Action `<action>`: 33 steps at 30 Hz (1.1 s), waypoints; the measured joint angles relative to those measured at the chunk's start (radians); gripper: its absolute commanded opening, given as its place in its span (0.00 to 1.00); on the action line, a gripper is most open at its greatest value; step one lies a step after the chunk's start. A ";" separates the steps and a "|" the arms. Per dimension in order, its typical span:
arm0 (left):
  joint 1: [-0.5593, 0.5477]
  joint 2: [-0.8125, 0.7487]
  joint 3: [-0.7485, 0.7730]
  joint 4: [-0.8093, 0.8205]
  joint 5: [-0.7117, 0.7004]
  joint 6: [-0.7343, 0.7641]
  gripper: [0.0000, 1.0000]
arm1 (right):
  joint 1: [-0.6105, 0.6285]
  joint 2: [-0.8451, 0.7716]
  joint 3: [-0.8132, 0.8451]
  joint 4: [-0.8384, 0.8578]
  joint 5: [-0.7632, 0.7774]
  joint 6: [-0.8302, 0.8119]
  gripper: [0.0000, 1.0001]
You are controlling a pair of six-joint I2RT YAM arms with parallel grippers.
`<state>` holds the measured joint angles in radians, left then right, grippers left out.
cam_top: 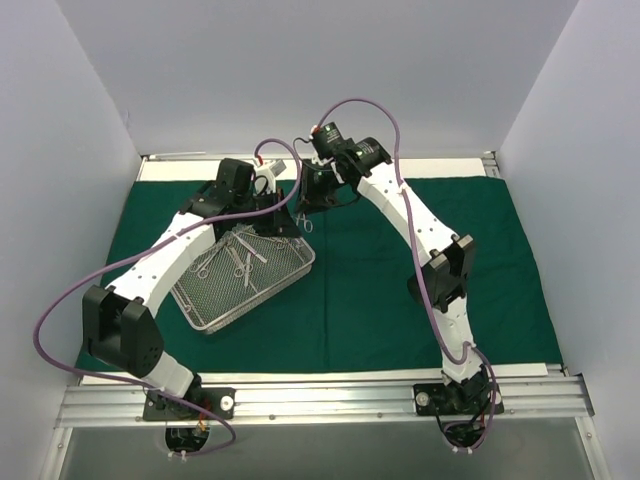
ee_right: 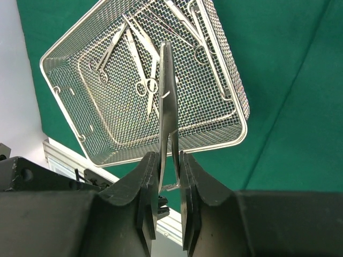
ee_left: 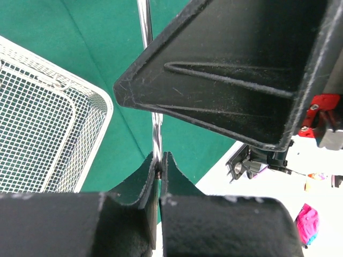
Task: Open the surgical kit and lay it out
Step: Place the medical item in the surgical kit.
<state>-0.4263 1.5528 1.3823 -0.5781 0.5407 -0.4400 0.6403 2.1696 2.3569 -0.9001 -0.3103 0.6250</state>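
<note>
Enclosure closed on three sides: back wall [cam_top: 320,70], left wall [cam_top: 50,200], right wall [cam_top: 590,200], all plain pale grey, bare. White tabletop [cam_top: 440,167] showed as strip along far edge. Aluminium rail [cam_top: 330,400] ran across near edge; grey surface [cam_top: 320,450] below it. Light even, diffuse, shadows soft.

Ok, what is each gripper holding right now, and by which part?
Left gripper pinches a slim steel rod at its near end; right gripper clamps steel forceps near their rear end.
</note>
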 measured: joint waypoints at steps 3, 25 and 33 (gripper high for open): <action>0.000 0.001 0.000 -0.002 -0.006 0.000 0.02 | 0.000 0.004 0.003 -0.001 -0.001 0.002 0.00; 0.243 -0.153 -0.086 -0.063 0.002 0.085 0.66 | -0.425 -0.360 -0.756 0.063 0.206 -0.396 0.00; 0.271 -0.182 -0.213 -0.062 0.010 0.085 0.66 | -0.638 -0.467 -0.866 0.035 0.429 -0.655 0.00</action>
<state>-0.1555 1.3708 1.1694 -0.6399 0.5507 -0.3550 0.0025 1.7023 1.4910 -0.8650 0.1184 -0.0296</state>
